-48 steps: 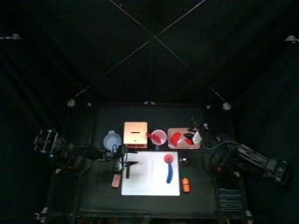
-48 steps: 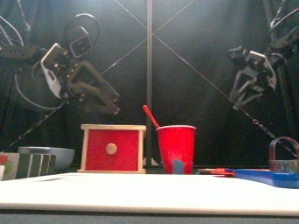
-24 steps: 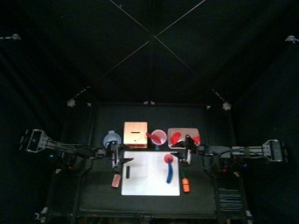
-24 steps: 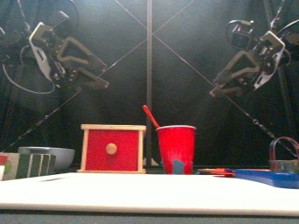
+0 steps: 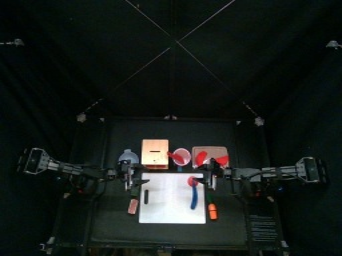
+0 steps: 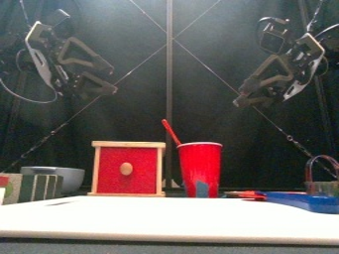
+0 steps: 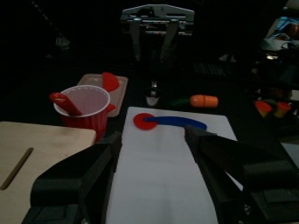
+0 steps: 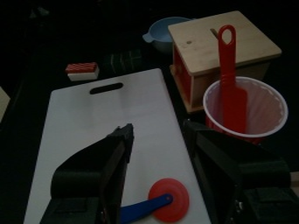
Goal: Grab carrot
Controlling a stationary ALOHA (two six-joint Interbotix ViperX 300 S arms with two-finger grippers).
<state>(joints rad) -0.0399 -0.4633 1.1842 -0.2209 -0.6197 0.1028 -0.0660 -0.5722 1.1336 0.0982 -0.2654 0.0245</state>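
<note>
Landmark: the white board (image 5: 171, 197) lies in the middle of the table (image 5: 107, 225).
Carrot: the carrot (image 5: 213, 211) lies on the table just off the board's right edge, near its front corner. The left wrist view shows it (image 7: 204, 100) past the board's far side, and nothing touches it.
Blue tool: the tool (image 5: 197, 191) lies on the board's right part, with its red disc (image 7: 145, 121) toward the cup.
Cup: the red cup (image 6: 200, 169) stands just behind the board with a red stick in it.
Box: the wooden box (image 6: 129, 169) stands behind the board's left part, beside the cup.
Left gripper: the left gripper (image 7: 155, 144) is held high above the board's left edge, with its fingers spread and nothing between them.
Right gripper: the right gripper (image 8: 162, 133) is high above the board's right edge, near the tool's disc. Its fingers are also spread and empty.
Change over one second: both arms were stretched out, the right one slanting back over the tray, with the left gripper hanging lower. Now they stretch in level from each side and the left gripper sits higher in the front view.
Change over half a second: the left gripper (image 6: 101, 87) has risen slightly and the right gripper (image 6: 244, 98) has moved a little sideways.
Unchanged: the carrot, tool, cup and box lie where they did.
</note>
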